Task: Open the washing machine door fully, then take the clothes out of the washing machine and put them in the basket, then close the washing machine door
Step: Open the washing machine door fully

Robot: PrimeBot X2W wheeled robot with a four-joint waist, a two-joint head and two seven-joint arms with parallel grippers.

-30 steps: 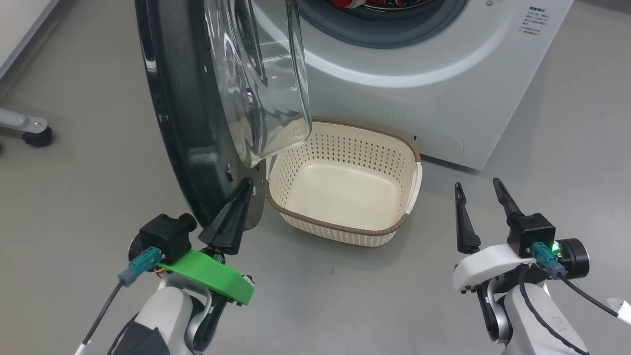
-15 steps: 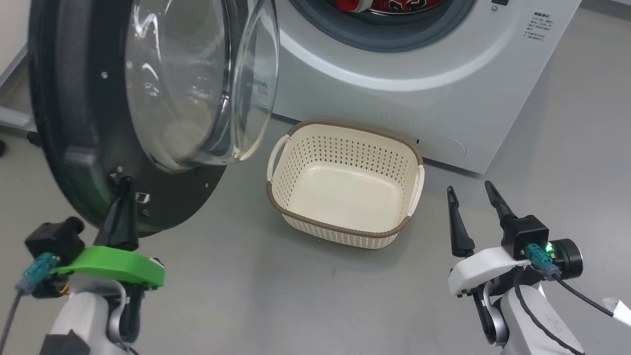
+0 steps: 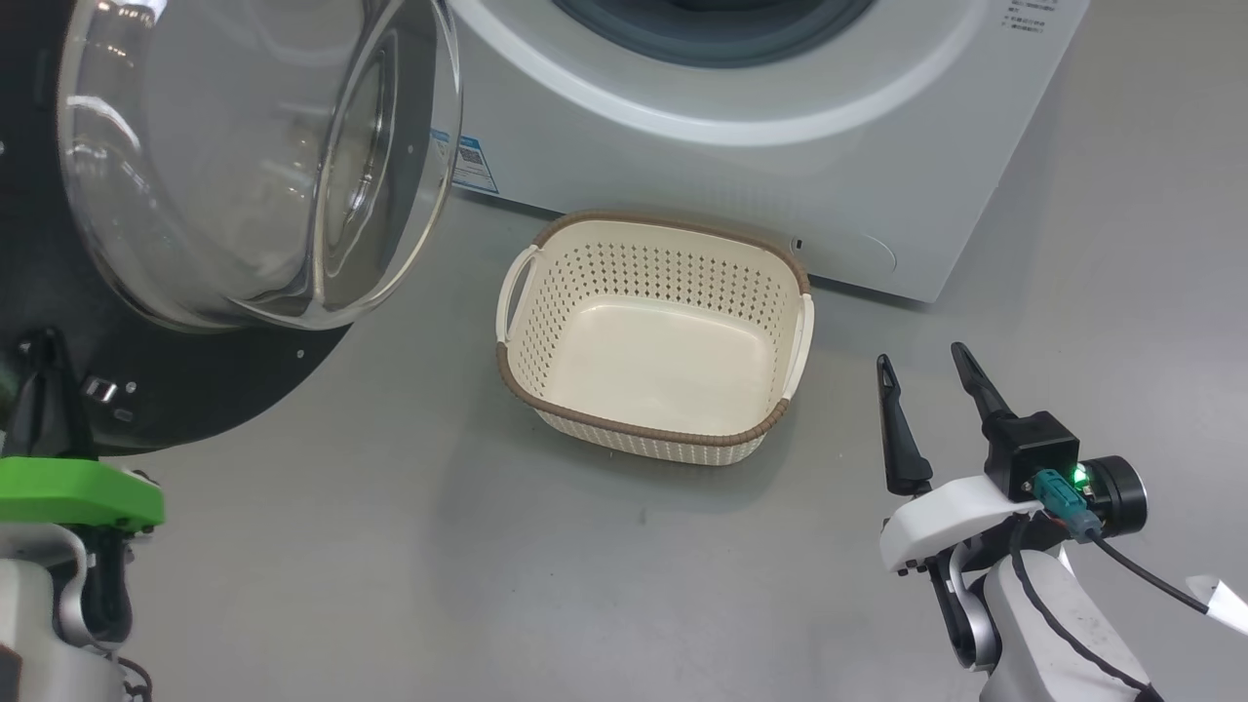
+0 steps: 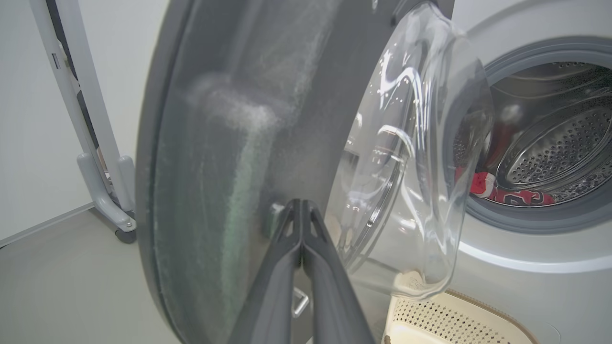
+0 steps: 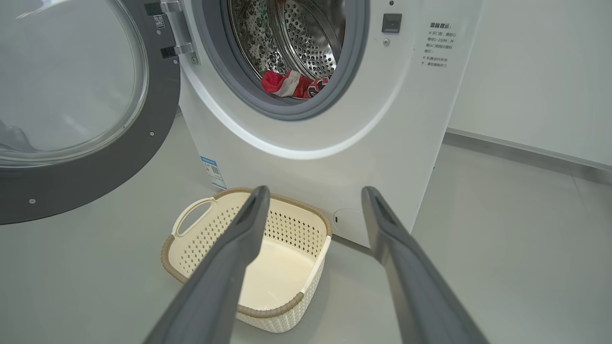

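Observation:
The washing machine door (image 3: 175, 390) stands swung wide to the left, black rim around a clear glass bowl (image 3: 244, 156). My left gripper (image 3: 44, 356) is shut with nothing between its fingers, its tip (image 4: 301, 204) against the door's (image 4: 229, 143) inner face. The red clothes (image 5: 291, 85) lie in the drum of the washing machine (image 5: 382, 143), also seen as red clothes (image 4: 507, 195). The cream basket (image 3: 643, 432) sits empty on the floor before the machine (image 3: 780, 175). My right gripper (image 3: 921, 356) hovers open to the basket's right, nothing in it.
A white wheeled stand (image 4: 103, 191) is behind the door on the left. A blue sticker (image 3: 473, 161) marks the machine's lower left front. Grey floor (image 3: 487, 565) lies open between my arms, and a white wall (image 5: 526, 71) rises to the machine's right.
The door has swung much further open to the left, and my left gripper has gone left with it, still shut. The head camera shifted slightly. The right gripper barely moved.

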